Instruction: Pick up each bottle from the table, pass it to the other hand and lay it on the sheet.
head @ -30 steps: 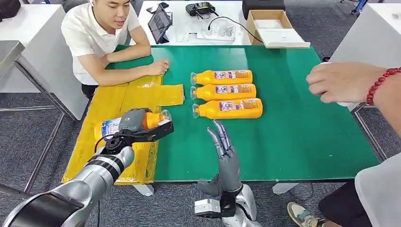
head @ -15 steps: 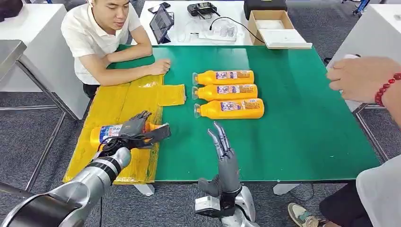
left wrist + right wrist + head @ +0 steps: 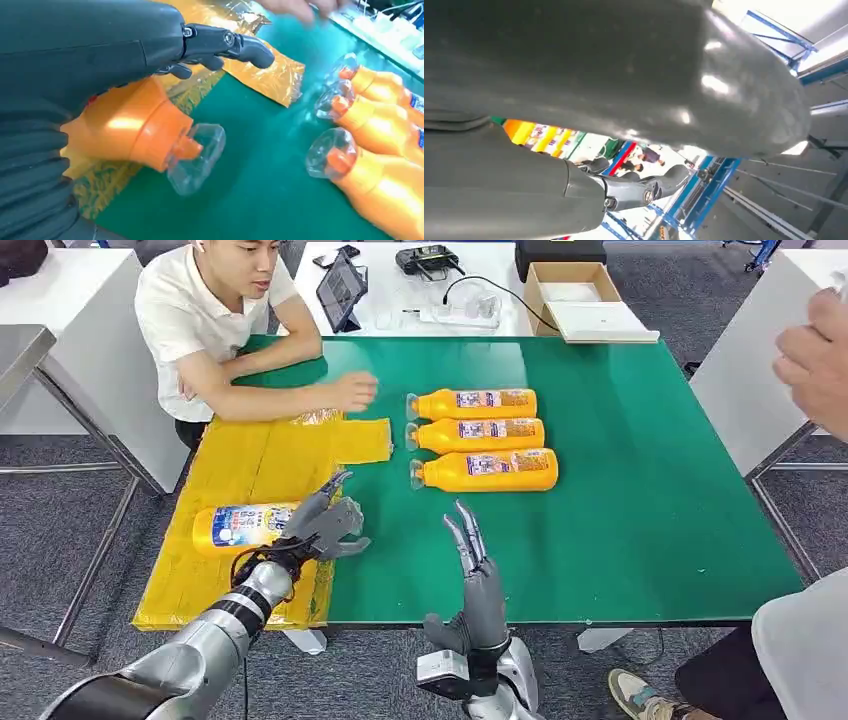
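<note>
An orange bottle lies on its side on the yellow sheet, clear cap toward the green table; the left wrist view shows its neck and cap close up. My left hand hovers over its cap end, fingers spread, holding nothing. Three more orange bottles lie side by side mid-table, the nearest just beyond my right hand. That hand stands at the table's front edge, fingers straight and pointing up, empty.
A person in a white shirt sits at the far left, one hand over the table by the sheet's far end. Another person's hand is at the right edge. A cardboard box and electronics sit on the white table behind.
My left hand lowered the bottle onto the sheet and let go, its fingers now spread. The seated person's hand lifted rightward; the hand at right drew back. My right hand stayed still.
</note>
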Tool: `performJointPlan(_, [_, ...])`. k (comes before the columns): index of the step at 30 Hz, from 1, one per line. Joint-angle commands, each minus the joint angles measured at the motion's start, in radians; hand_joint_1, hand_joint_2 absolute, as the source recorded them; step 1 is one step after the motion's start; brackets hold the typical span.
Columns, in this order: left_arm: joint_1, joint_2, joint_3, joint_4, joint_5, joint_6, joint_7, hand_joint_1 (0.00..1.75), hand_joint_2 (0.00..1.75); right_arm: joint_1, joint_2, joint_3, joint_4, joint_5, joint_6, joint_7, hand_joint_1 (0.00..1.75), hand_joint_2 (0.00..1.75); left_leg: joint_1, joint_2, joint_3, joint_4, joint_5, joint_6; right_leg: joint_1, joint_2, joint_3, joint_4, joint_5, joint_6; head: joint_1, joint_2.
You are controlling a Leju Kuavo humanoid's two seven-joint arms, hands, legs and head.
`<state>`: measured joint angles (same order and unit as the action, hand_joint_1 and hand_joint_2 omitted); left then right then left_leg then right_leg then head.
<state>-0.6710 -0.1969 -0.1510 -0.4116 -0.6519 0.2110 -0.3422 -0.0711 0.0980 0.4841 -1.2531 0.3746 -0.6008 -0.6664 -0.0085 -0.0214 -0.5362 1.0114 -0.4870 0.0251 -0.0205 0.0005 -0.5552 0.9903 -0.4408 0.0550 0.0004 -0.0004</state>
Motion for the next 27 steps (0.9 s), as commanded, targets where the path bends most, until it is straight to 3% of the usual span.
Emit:
performJointPlan(1, [0.084, -0.052, 0.072, -0.136, 0.139, 0.118, -0.156, 0.0, 1.75, -0.006, -0.024, 0.02, 0.049, -0.003, -0.005, -0.032, 0.0, 0.0, 0.001, 0.001, -0.001, 0.0, 0.0, -0.002, 0.002, 0.0, -0.001, -0.001, 0.001, -0.002, 0.0, 0.0])
performJointPlan(6, [0.19, -0.061, -0.023, -0.363, 0.279, 0.274, -0.262, 0.0, 1.75, 0.006, -0.026, 0.019, 0.039, 0.007, -0.01, -0.032, 0.0, 0.0, 0.001, 0.002, -0.004, 0.0, 0.0, -0.001, 0.002, 0.0, -0.004, -0.001, 0.001, -0.002, 0.0, 0.0])
performJointPlan(9, [0.311, -0.06, -0.076, -0.647, 0.539, 0.2, -0.288, 0.0, 1.75, 0.012, -0.023, 0.017, 0.039, 0.015, -0.022, -0.032, 0.0, 0.0, 0.001, 0.003, -0.005, 0.0, 0.0, -0.001, 0.002, 0.001, -0.005, -0.001, 0.001, -0.002, 0.0, 0.0])
performJointPlan(10, [0.355, -0.061, -0.083, -0.745, 0.655, 0.139, -0.276, 0.0, 1.75, 0.022, -0.023, 0.005, 0.021, -0.011, -0.011, -0.032, 0.0, 1.75, 0.002, 0.003, -0.005, 0.0, 0.0, -0.002, 0.003, 0.001, -0.005, -0.001, 0.001, -0.002, 0.0, 0.0])
performJointPlan(12, [0.444, -0.052, -0.105, -0.919, 0.819, 0.076, -0.236, 0.0, 1.75, 0.062, -0.011, -0.073, -0.056, -0.171, 0.079, -0.032, 0.0, 1.75, 0.002, 0.004, -0.006, 0.001, -0.001, -0.002, 0.002, 0.002, -0.006, 0.0, 0.001, -0.002, 0.0, 0.0])
performJointPlan(14, [0.527, -0.012, -0.143, -1.07, 0.884, 0.055, -0.224, 0.0, 1.75, 0.065, -0.034, -0.139, -0.042, -0.028, -0.029, -0.029, 0.0, 1.75, 0.002, 0.004, -0.006, 0.001, -0.001, -0.002, 0.002, 0.002, -0.006, 0.0, 0.0, -0.003, 0.0, 0.0])
performJointPlan(16, [0.56, 0.009, -0.152, -1.117, 0.892, 0.062, -0.219, 0.0, 1.75, 0.057, -0.044, -0.186, -0.02, -0.001, -0.024, -0.028, 0.0, 1.75, 0.002, 0.005, -0.005, 0.0, -0.001, -0.002, 0.002, 0.003, -0.006, -0.001, 0.0, -0.002, 0.0, 0.0])
performJointPlan(17, [0.593, 0.023, -0.151, -1.159, 0.88, 0.079, -0.234, 0.0, 1.75, 0.034, -0.069, -0.212, 0.049, 0.119, -0.039, 0.043, 0.0, 1.75, 0.001, 0.005, -0.006, 0.0, -0.001, -0.002, 0.001, 0.003, -0.007, -0.001, 0.001, -0.002, 0.0, 0.0])
performJointPlan(18, [0.611, 0.032, -0.147, -1.18, 0.875, 0.082, -0.243, 0.0, 1.75, 0.017, -0.09, -0.225, 0.093, 0.16, -0.045, 0.049, 0.0, 1.75, 0.001, 0.004, -0.006, -0.001, -0.001, -0.001, 0.001, 0.003, -0.007, -0.001, 0.001, -0.002, 0.0, 0.0])
performJointPlan(21, [0.62, 0.037, -0.142, -1.189, 0.875, 0.079, -0.246, 0.0, 1.75, 0.006, -0.094, -0.243, 0.121, 0.146, -0.037, 0.018, 0.0, 1.75, 0.001, 0.006, -0.006, -0.002, 0.0, -0.001, 0.002, 0.004, -0.006, -0.002, 0.002, -0.002, 0.0, 0.0])
performJointPlan(25, [0.666, 0.05, -0.127, -1.228, 0.803, 0.15, -0.267, 0.0, 1.75, -0.044, -0.136, -0.284, 0.238, 0.326, -0.09, 0.144, 0.0, 1.75, 0.001, 0.002, -0.007, -0.001, 0.0, -0.001, 0.001, 0.001, -0.007, -0.002, 0.001, -0.001, 0.0, 0.0])
performJointPlan(27, [0.683, 0.054, -0.126, -1.249, 0.801, 0.154, -0.266, 0.0, 1.75, -0.05, -0.142, -0.298, 0.259, 0.324, -0.081, 0.135, 0.0, 1.75, 0.001, 0.006, -0.005, -0.001, -0.001, -0.001, 0.001, 0.004, -0.006, -0.003, 0.001, -0.002, 0.0, 0.0])
